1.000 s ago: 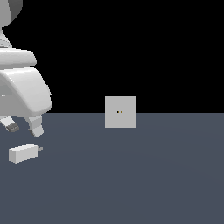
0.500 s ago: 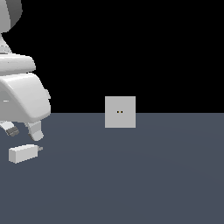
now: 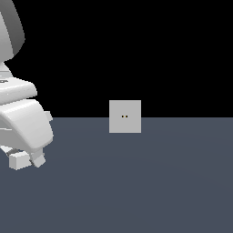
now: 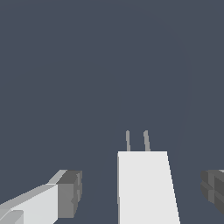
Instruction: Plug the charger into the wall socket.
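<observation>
Two spread fingers of the hand [image 4: 140,194] straddle the off-white rectangular charger [image 4: 146,186], ungrasped; closing comes next.

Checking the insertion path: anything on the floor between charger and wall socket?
Nothing. In the exterior view, bare floor runs from the charger, under the gripper, to the wall socket.

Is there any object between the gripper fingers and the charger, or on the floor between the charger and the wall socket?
Nothing visible. In the wrist view the charger lies between the open fingers, with bare gaps on both sides. In the exterior view, the floor between the gripper and the wall socket is bare.
</observation>
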You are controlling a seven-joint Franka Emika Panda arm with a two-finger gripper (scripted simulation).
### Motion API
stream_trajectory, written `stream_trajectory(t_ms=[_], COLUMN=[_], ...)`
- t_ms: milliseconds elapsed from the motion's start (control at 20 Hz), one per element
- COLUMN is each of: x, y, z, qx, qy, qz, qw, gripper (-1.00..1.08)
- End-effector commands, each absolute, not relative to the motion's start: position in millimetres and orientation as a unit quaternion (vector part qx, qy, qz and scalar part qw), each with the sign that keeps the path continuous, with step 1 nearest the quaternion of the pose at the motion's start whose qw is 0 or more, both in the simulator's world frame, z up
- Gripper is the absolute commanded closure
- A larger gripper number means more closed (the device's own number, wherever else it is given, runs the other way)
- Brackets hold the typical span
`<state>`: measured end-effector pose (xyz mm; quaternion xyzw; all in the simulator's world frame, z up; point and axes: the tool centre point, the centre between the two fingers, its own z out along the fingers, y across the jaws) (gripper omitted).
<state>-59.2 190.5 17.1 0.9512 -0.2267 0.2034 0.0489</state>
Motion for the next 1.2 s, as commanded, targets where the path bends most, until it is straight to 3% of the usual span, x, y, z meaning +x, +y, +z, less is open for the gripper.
stream_trajectory(t_ms=[0, 100, 150, 750, 1150], x=[-58.7, -58.6, -58.6, -58.9, -58.9], y=[190.7, 190.8, 190.8, 189.6, 163.9], z=[12.6, 11.6, 11.6, 12.7, 23.1], qx=[0.951, 0.951, 0.951, 0.951, 0.956], qy=[-0.227, -0.227, -0.227, -0.226, -0.204], qz=[0.204, 0.204, 0.204, 0.204, 0.205], qw=[0.049, 0.049, 0.049, 0.048, 0.043], gripper=[-0.92, -0.92, 1.08, 1.08, 1.08])
